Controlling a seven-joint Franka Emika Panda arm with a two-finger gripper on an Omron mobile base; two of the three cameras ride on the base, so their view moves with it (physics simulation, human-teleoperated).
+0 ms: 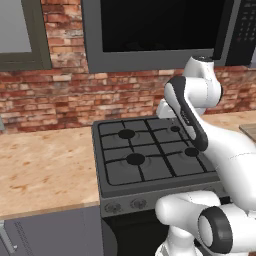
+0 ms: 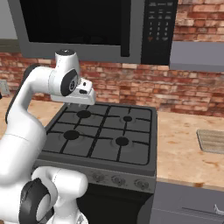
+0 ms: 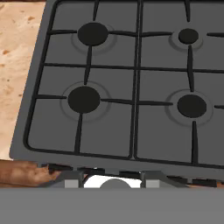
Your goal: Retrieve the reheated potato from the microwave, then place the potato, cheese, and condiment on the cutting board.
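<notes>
1. Left base view: the microwave [image 1: 165, 30] hangs on the brick wall above the hob [image 1: 152, 155], its door shut as far as the view tells. The arm [image 1: 195, 100] rises over the hob's right half and hides its own gripper. The first step, fetching the potato, looks not yet begun; the potato is presumably behind the dark door, unseen. A corner of the board [image 1: 250, 131] lies on the desk [image 1: 45, 165] right of the hob.

2. Right base view: this side adds the microwave's keypad [image 2: 158, 26] at its right end, and the hand [image 2: 83, 94] hanging above the hob's back left burner, well below the microwave. The board shows on the desk right of the hob, bare where visible. The next move likely calls for raising the hand to the door's edge to pull it open.

3. Hand view: the camera looks straight down on the hob's four burners, desk to the left. The gripper [image 3: 113, 183] barely shows at the bottom edge; nothing is seen between its tips, and whether it stands wide or clenched cannot be told.
</notes>
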